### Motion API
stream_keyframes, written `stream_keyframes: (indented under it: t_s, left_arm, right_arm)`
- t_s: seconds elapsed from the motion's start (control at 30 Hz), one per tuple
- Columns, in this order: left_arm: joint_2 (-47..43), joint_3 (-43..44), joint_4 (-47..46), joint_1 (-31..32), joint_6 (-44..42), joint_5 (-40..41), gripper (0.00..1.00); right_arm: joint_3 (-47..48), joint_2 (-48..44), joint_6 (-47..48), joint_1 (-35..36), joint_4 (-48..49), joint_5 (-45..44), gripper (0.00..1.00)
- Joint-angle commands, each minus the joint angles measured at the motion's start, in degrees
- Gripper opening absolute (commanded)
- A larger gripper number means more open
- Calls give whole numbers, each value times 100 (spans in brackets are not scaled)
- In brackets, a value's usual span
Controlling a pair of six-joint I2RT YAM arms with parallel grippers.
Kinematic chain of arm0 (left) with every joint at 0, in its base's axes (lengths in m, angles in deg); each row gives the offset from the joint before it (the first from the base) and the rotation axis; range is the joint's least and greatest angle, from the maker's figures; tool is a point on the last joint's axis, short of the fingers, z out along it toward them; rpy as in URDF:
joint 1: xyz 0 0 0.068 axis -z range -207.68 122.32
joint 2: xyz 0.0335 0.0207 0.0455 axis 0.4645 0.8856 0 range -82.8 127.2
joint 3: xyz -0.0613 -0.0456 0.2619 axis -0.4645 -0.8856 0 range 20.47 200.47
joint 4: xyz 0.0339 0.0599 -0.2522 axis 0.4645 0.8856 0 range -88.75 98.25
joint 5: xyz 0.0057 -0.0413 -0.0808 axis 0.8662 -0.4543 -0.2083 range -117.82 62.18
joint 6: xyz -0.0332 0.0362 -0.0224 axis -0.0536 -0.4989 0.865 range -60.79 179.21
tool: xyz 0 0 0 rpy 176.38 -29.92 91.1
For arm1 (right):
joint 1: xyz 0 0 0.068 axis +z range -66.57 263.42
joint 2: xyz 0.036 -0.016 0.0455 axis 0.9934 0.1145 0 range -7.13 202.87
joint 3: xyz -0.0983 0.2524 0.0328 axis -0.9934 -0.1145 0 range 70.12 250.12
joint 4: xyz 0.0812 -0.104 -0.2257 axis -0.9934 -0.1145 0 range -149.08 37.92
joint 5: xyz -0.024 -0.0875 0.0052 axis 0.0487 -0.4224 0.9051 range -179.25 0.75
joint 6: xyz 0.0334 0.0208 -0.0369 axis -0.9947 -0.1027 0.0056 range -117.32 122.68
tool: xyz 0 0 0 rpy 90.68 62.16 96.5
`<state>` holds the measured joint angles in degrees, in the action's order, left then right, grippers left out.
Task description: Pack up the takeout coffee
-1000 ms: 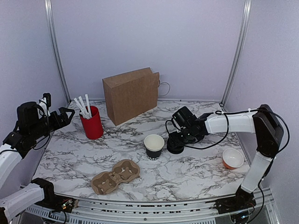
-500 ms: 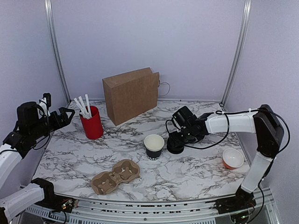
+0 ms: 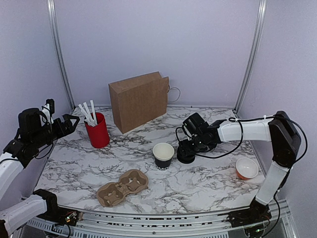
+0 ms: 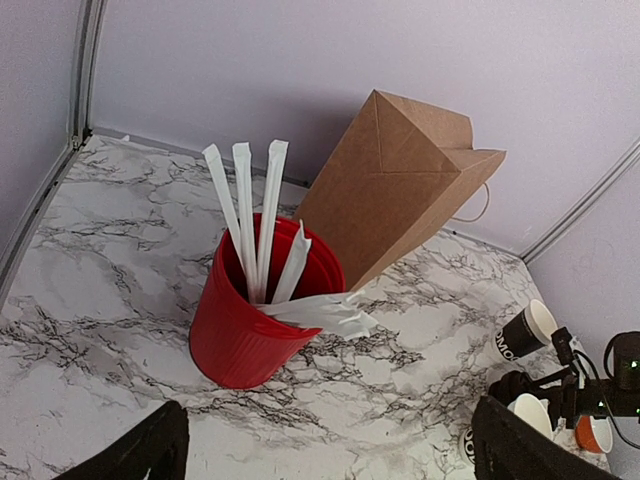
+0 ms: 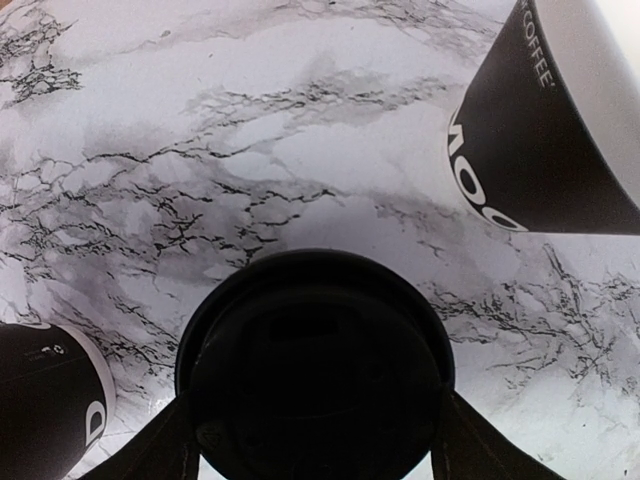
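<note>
Shows black lids a little right of the bench's [image 3: 208, 183] middle, just beside the open black cup [image 3: 163, 154]. Straddles the lids [image 5: 315, 350] with the right gripper [image 3: 188, 148] — fingers close against both sides; cannot tell whether clamped or let go. Holds the left gripper [image 3: 71, 120] spread wide above the left edge, near the red cup [image 4: 250, 320] of white sticks [image 4: 245, 200]. Shows the cardboard carrier [image 3: 122, 187] by the near edge.

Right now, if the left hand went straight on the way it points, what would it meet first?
Most likely the red cup of white sticks, centred in the left wrist view ahead of the open left hand. Depth is unclear, so this is a guess.
</note>
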<state>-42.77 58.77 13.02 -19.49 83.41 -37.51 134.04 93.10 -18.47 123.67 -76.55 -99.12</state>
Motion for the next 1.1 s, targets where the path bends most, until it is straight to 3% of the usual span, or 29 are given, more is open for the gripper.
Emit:
stream_keyframes:
  t_s: [0.0,0.2,1.07]
  left_arm:
    - [20,81,-195,-38,-28,-72,99]
    - [20,83,-194,-41,-21,-73,99]
    - [18,83,-196,-66,-28,-85,99]
  right_arm:
    - [18,-28,-47,-35,70,20,74]
    - [-5,2,-48,-39,82,19,72]
    - [-47,38,-14,-35,84,43,78]
